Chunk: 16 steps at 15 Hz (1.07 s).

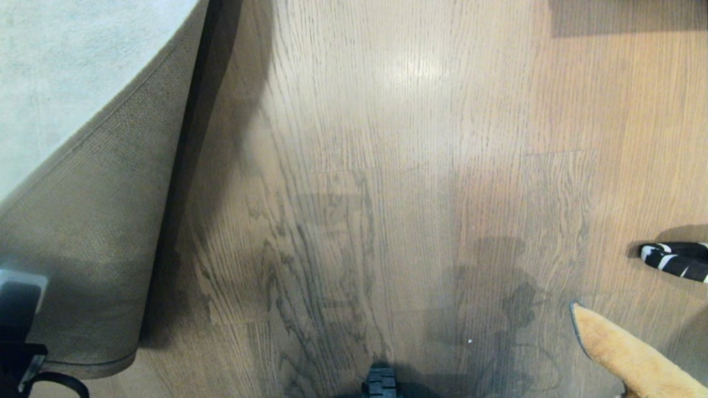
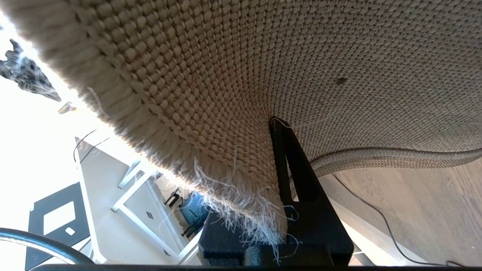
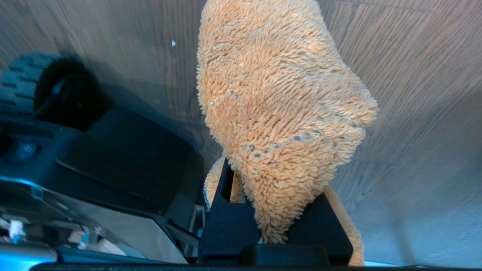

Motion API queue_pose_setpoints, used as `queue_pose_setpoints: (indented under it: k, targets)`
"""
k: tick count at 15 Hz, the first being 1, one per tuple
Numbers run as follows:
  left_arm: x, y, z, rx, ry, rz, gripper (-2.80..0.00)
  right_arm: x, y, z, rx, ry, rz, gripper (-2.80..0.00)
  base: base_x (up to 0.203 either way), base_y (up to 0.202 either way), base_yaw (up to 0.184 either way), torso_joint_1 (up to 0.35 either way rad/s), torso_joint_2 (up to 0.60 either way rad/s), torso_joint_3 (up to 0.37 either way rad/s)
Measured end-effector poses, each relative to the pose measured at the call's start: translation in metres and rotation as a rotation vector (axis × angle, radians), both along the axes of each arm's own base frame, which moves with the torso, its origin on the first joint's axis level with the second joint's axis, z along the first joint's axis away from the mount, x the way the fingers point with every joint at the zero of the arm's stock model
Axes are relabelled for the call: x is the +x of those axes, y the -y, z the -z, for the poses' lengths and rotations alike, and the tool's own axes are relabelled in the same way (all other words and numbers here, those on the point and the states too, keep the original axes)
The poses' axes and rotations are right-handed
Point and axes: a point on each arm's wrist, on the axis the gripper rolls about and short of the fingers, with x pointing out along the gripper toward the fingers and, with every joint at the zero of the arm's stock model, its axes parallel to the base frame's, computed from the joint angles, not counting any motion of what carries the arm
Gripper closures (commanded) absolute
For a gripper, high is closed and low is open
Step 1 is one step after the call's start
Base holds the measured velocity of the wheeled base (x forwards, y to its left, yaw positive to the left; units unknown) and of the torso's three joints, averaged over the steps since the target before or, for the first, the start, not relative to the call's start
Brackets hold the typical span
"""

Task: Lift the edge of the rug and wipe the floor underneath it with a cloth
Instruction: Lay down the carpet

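The rug (image 1: 83, 221) is lifted at the left, its tan woven backing turned towards me and its pale grey pile (image 1: 66, 66) showing above. My left gripper (image 2: 272, 130) is shut on the rug's frayed corner (image 2: 211, 150); one black finger (image 2: 297, 177) shows and the other is hidden behind the rug. Brown wood-grain floor (image 1: 387, 193) lies bare beside the raised edge. My right gripper (image 3: 273, 180) is shut on the orange-tan fuzzy cloth (image 3: 278, 98), which hangs above the floor (image 3: 414, 113). In the head view the cloth (image 1: 625, 354) pokes in at the lower right.
A black-and-white striped object (image 1: 675, 260) lies on the floor at the right edge. A wheel of my base (image 1: 380, 384) shows at the bottom centre. A thin dark cable (image 2: 380, 218) runs over the floor under the lifted rug.
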Motion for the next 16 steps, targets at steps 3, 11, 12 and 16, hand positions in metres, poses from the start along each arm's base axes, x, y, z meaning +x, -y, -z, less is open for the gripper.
queue_pose_setpoints:
  k: [3, 11, 12, 16]
  targets:
    - [0.0002, 0.0001, 0.0002, -0.001, 0.000, 0.001, 0.00, -0.0019, 0.0001, 0.0001, 0.036, 0.017, 0.016, 0.00, 0.000, 0.000, 0.000, 0.000, 0.00, 0.000]
    - [0.0006, 0.0001, 0.0003, -0.001, -0.003, 0.001, 0.00, -0.0030, 0.0002, 0.0001, 0.046, 0.029, 0.019, 0.00, 0.000, 0.000, 0.000, 0.000, 0.00, 0.000]
    - [0.0004, 0.0001, 0.0007, -0.001, -0.004, 0.001, 0.00, -0.0032, 0.0002, 0.0001, 0.046, 0.032, 0.024, 0.00, 0.000, 0.000, 0.000, 0.000, 0.00, 0.000]
    - [0.0023, 0.0000, 0.0003, -0.001, -0.005, 0.000, 0.00, -0.0052, 0.0004, 0.0000, 0.047, 0.058, 0.065, 0.00, 0.000, 0.000, 0.000, 0.000, 0.00, 0.000]
